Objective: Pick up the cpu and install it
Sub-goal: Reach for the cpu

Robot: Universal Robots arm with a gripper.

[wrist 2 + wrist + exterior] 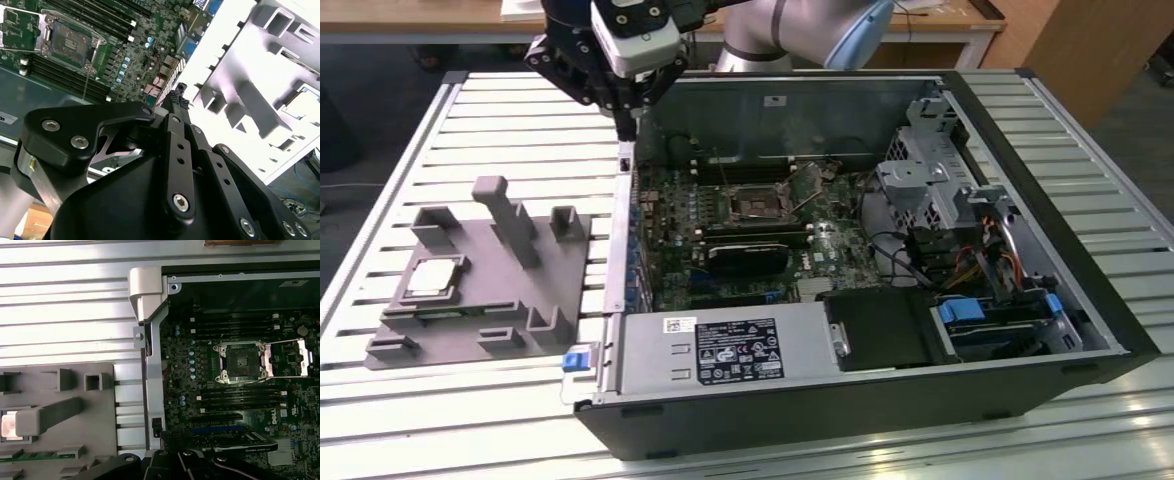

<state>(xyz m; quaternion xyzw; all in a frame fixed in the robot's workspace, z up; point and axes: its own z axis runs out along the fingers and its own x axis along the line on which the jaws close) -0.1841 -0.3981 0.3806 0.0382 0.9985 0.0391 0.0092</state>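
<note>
Claw point(630, 126): positioned high over the wall of the open computer case point(1067, 330) on the exterior view's left, at the far corner of that wall. In the second wrist view its fingers point(172, 107) run together to a single tip. They are pressed together and nothing is pinched between them.

The cpu point(432, 278): lies flat, metal plate up, in a recess of the grey fixture point(500, 300). The fixture stands on the slatted table point(507, 120) outside the case, on the exterior view's left. In the first wrist view the cpu point(8, 424) is partly covered by one of the fixture's upright posts.

Relation: the cpu is well apart from the claw, with no contact. It lies farther toward the exterior view's left and nearer that camera. The case wall stands between the fixture and the motherboard.

Socket point(758, 205): on the motherboard inside the case, unoccupied, with its metal retaining frame point(291, 358) folded open beside it. The claw is apart from it as well.
</note>
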